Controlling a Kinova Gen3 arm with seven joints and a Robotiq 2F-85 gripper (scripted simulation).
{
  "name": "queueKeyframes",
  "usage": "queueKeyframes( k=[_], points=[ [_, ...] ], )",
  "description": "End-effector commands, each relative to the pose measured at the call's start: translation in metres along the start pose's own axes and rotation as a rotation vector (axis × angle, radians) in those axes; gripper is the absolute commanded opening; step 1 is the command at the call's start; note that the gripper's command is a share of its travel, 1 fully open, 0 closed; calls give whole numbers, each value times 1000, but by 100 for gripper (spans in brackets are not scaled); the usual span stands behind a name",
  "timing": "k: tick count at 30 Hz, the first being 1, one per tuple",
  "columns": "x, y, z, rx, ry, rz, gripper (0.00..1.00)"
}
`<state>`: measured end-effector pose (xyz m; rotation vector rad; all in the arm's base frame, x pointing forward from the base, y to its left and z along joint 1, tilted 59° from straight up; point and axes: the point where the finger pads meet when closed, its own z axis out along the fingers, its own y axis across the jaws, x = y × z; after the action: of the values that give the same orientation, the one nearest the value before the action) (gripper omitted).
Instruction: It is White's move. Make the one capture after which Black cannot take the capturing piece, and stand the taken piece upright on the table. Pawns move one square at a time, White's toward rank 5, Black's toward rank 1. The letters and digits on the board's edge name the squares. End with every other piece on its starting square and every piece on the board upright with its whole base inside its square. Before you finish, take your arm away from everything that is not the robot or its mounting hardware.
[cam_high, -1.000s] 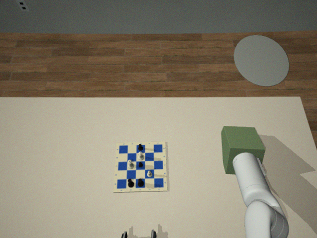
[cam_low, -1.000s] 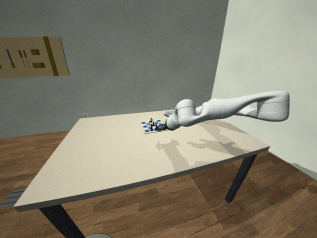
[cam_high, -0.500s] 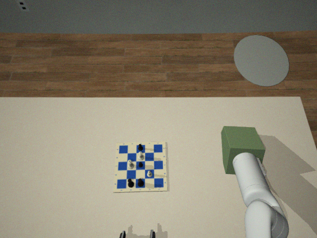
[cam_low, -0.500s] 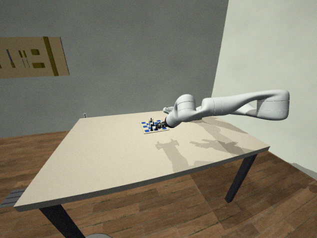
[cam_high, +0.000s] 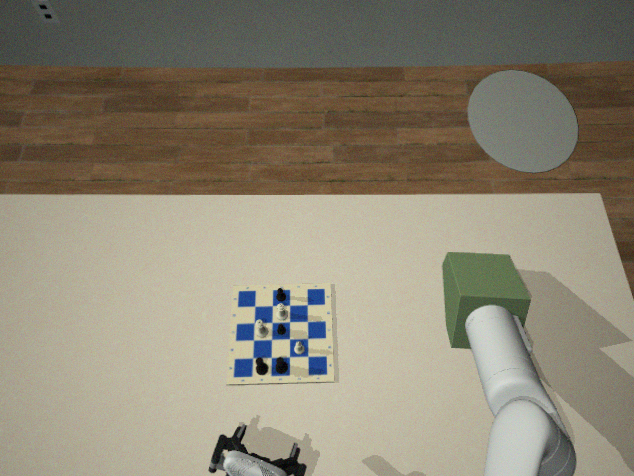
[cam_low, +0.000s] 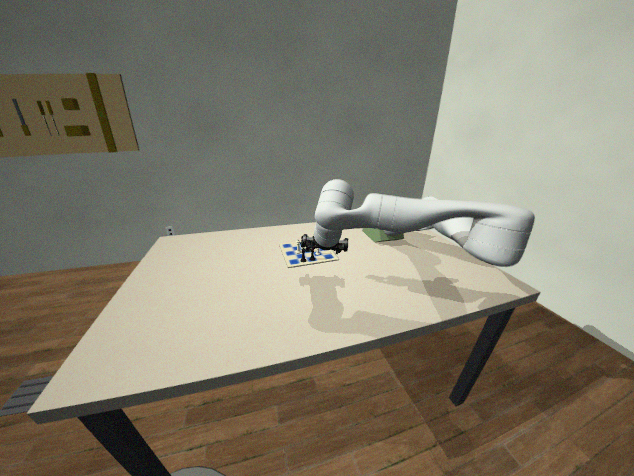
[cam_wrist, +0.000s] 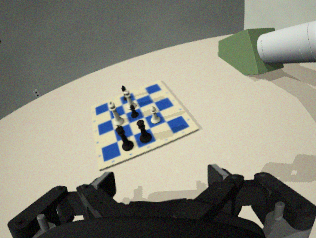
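A broad beige table (cam_high: 128, 307) (cam_low: 204, 317) (cam_wrist: 50, 150) lay beneath the white, jointed arm (cam_high: 501, 353) (cam_low: 409, 212) (cam_wrist: 290, 42). The square blue-and-cream chessboard (cam_high: 315, 329) (cam_low: 293, 261) (cam_wrist: 177, 124) rested on it; toward its six o'clock, in the top view, the black metal pincer (cam_high: 269, 438) (cam_low: 324, 244) (cam_wrist: 160, 179) hung released. Four black and three white chess pieces (cam_high: 261, 328) (cam_wrist: 116, 114) stood upright aboard.

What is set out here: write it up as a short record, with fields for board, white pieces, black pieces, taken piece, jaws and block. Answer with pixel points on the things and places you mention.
board: blue-and-cream chessboard (cam_high: 332, 307) (cam_low: 292, 261) (cam_wrist: 194, 129), flat on the table (cam_high: 128, 307) (cam_low: 204, 307) (cam_wrist: 45, 150), five squares by five
white pieces: three white pieces (cam_high: 261, 329) (cam_low: 318, 252) (cam_wrist: 118, 119), upright on the board
black pieces: four black pieces (cam_high: 281, 366) (cam_low: 303, 259) (cam_wrist: 145, 135), upright on the board
taken piece: none seen off the board
jaws: open, empty
block: green block (cam_high: 486, 274) (cam_low: 376, 236) (cam_wrist: 240, 50), apart from the board
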<state>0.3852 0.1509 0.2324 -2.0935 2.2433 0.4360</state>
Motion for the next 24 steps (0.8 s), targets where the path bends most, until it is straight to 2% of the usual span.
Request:
queueKeyframes(
  k=[1, 4, 5, 6, 9, 12, 13, 14, 15, 16, 17, 18, 19, 20, 21, 22, 23, 24],
  points=[
    [35, -23, 23, -61, 16, 138, 100],
    [49, -34, 38, -107, -14, 248, 100],
    [49, -34, 38, -107, -14, 248, 100],
    [56, -39, 46, -131, -32, 304, 100],
    [56, -39, 46, -131, -32, 304, 100],
    [82, -56, 71, -206, -95, 478, 100],
    [82, -56, 71, -206, -95, 478, 100],
    [91, -61, 79, -232, -119, 536, 100],
    [91, -61, 79, -232, -119, 536, 100],
    [100, -66, 88, -258, -144, 593, 100],
    [100, -66, 88, -258, -144, 593, 100],
    [109, -71, 96, -284, -170, 649, 100],
    [109, -71, 96, -284, -170, 649, 100],
    [119, -75, 104, -309, -198, 704, 100],
    [119, -75, 104, -309, -198, 704, 100],
    [129, -79, 112, -334, -226, 757, 100],
    [129, -79, 112, -334, -226, 757, 100],
    [138, -82, 120, -358, -255, 808, 100]
  ],
)
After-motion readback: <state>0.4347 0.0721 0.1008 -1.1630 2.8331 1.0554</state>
